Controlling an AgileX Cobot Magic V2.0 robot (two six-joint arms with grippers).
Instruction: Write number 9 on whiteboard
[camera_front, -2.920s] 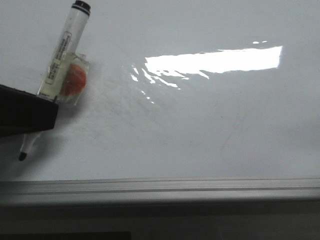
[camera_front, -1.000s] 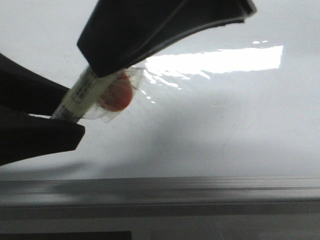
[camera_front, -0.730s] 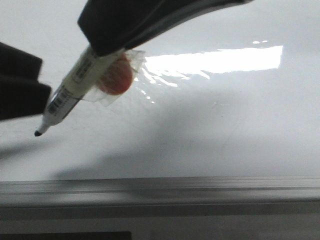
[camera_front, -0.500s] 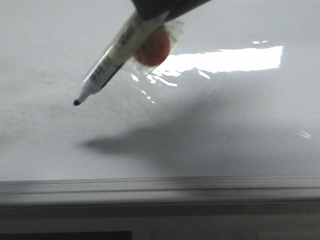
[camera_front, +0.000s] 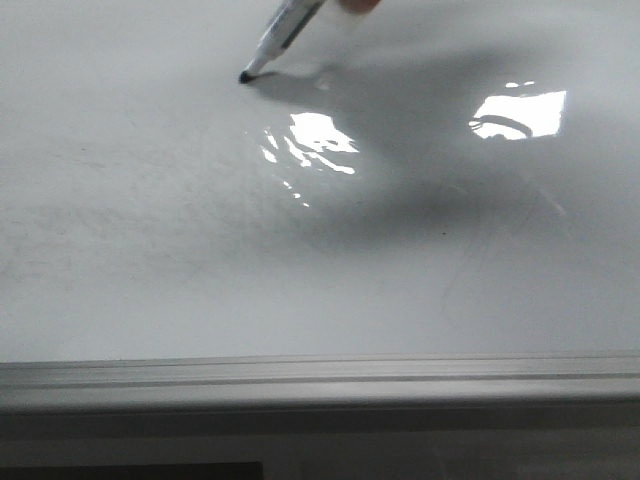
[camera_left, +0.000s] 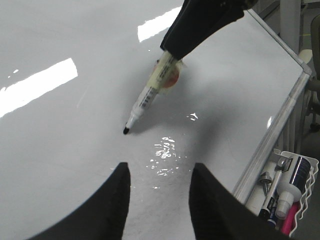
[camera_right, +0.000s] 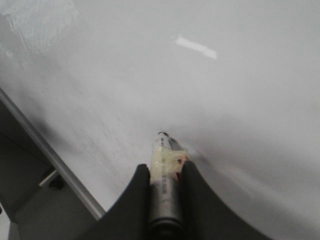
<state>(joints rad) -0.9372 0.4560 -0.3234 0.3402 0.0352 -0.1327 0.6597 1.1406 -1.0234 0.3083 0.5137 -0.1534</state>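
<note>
- A grey metal frame (camera_front: 320, 375) is running along the near edge of the whiteboard (camera_front: 200, 250), whose glossy white face is carrying faint grey smudges.
- Glare patches (camera_front: 520, 112) are shining farther back, beside a broad shadow.
- The left gripper (camera_left: 159, 200) is hovering with its fingers spread and empty.
- The right gripper (camera_right: 164, 192) is pinching a marker (camera_left: 150, 95) between its fingers, with the black tip at the board; no number 9 is showing.
- A wire basket (camera_left: 292, 195) of markers is hanging off the board's side.
</note>
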